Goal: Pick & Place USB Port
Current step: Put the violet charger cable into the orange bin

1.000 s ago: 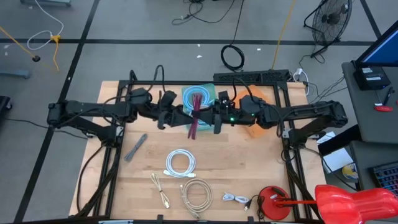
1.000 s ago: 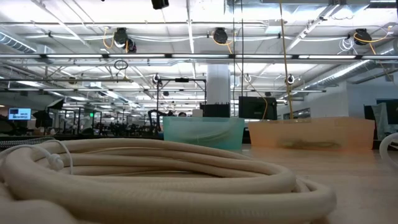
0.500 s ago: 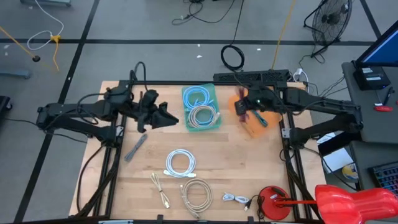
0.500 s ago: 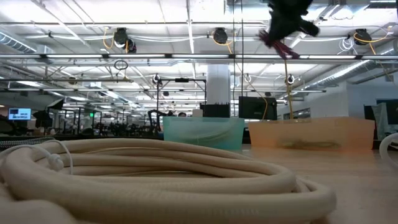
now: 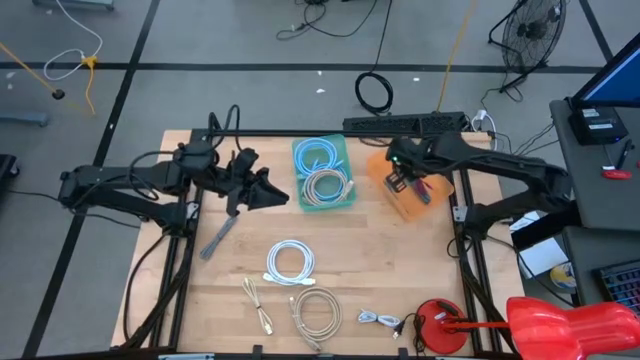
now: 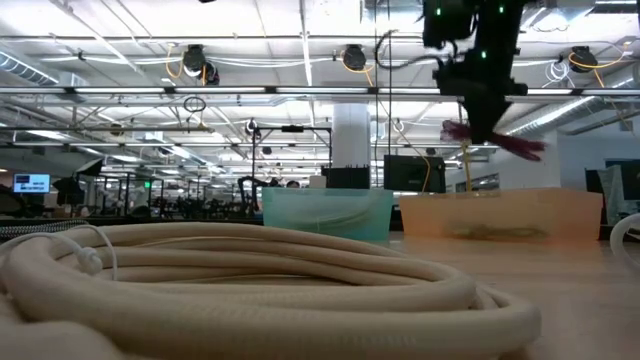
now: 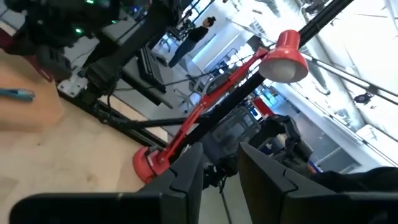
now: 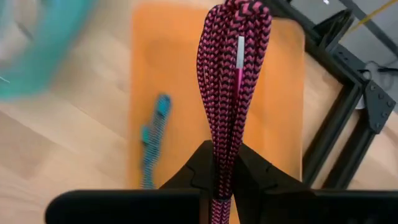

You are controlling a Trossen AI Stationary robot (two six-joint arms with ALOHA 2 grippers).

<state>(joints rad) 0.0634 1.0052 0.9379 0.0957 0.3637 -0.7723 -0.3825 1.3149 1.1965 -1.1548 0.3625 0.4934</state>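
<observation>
The right gripper's (image 8: 222, 163) fingers (image 8: 198, 167) are seen pinching a folded pink-and-black braided cable (image 8: 232, 74), which is held in the air above the orange bin (image 5: 402, 195) at the back right of the wooden surface (image 5: 400, 270); a teal cable (image 8: 152, 140) is noted lying inside that bin. The left gripper's (image 7: 219, 163) fingers (image 7: 186, 177) are found slightly spread with nothing between them, held above the surface just left of the teal bin (image 5: 322, 173), in which two coiled cables are observed. A white coiled cable (image 5: 290, 263) is recorded on the surface nearer the front.
</observation>
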